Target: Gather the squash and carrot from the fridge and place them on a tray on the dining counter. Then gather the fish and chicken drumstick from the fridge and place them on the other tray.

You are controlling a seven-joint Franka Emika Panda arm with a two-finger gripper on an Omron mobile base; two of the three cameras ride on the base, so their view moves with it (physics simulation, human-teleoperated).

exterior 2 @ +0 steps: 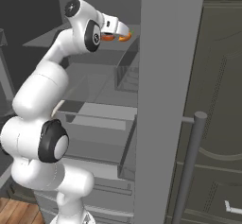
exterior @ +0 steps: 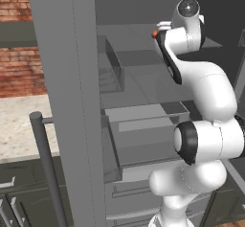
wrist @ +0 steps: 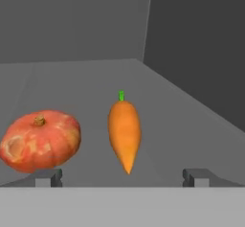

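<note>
Hand view, left to right: a squash (wrist: pixel 40 141) sits ahead-left of the fully open, empty gripper (wrist: pixel 122 177), and a carrot (wrist: pixel 124 135) lies straight ahead, tip toward it, on the fridge shelf (wrist: pixel 86 82). Closing off-centre could nudge the carrot into rolling away.

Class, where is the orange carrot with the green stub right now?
In the hand view, the orange carrot lies on the grey fridge shelf, right of the round reddish squash, apart from it.

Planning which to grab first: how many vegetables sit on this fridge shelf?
2: a squash left in the hand view, a carrot beside it, apart. Others may lie outside the frame.
</note>
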